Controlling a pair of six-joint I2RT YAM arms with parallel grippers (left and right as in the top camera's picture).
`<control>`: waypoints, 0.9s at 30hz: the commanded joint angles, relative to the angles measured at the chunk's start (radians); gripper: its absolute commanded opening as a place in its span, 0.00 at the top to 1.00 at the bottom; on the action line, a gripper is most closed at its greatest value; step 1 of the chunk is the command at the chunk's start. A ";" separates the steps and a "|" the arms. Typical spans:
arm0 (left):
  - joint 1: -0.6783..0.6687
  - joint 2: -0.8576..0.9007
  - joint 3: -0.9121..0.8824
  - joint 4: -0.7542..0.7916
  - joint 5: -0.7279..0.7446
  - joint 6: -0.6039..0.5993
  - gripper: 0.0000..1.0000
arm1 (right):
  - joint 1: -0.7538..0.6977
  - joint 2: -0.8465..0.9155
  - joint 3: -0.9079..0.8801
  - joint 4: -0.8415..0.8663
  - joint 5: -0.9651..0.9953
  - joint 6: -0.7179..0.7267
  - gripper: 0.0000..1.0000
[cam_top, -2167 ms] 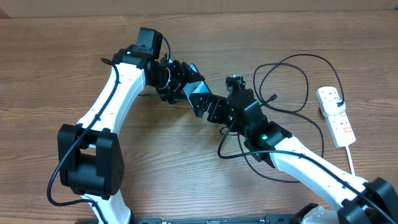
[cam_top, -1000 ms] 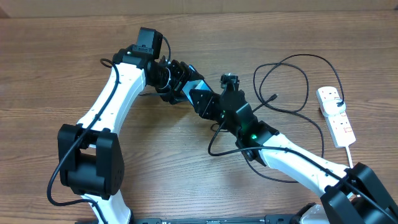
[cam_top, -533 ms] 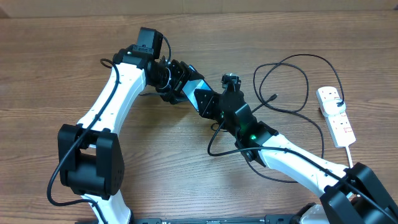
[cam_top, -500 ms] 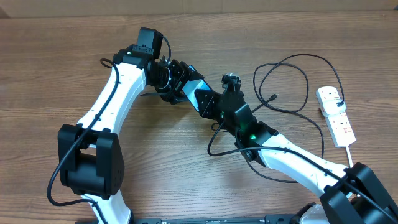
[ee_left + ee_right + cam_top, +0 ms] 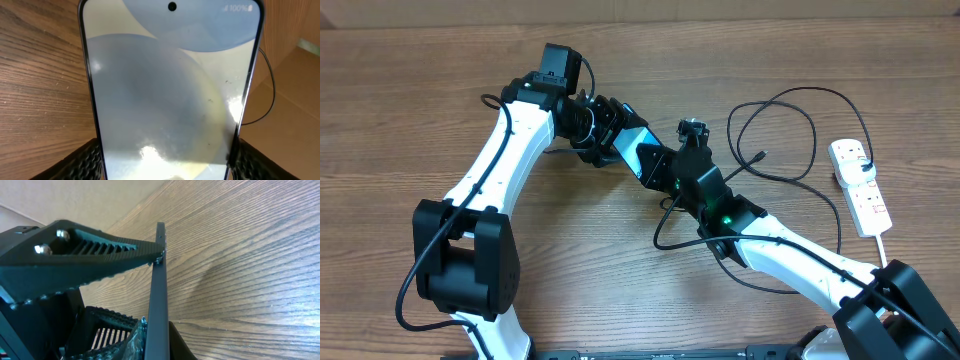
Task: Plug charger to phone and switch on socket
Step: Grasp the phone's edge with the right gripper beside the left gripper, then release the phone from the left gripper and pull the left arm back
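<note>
The phone [image 5: 637, 138] is held off the table at centre, between both arms. My left gripper [image 5: 610, 135] is shut on its two long edges; in the left wrist view its lit screen [image 5: 165, 90] fills the frame between the fingers [image 5: 87, 162]. My right gripper [image 5: 660, 172] is shut on the phone's other end, and the right wrist view shows it edge-on [image 5: 158, 290] with a pad against each face. The charger [image 5: 790, 130] lies in loose black loops on the right, its connector tip [image 5: 760, 157] free on the wood. The socket [image 5: 860, 185] lies at the far right.
The socket's thick white cord [image 5: 883, 250] runs toward the front edge. A loop of the black cable [image 5: 665, 230] lies under my right arm. A brown board [image 5: 720, 10] lines the table's far edge.
My right gripper has closed onto the phone's end after moving left to it. The left gripper and phone have stayed in place.
</note>
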 commanded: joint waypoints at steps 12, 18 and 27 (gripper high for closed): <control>0.038 -0.013 0.043 0.016 0.032 0.206 0.00 | 0.003 -0.010 0.019 0.009 -0.066 -0.003 0.96; 0.100 -0.124 0.050 0.008 0.028 0.386 0.00 | -0.002 -0.074 0.019 -0.041 -0.093 -0.003 0.96; 0.158 -0.450 0.050 -0.159 -0.237 0.640 0.01 | -0.141 -0.285 0.019 -0.273 -0.382 0.158 0.96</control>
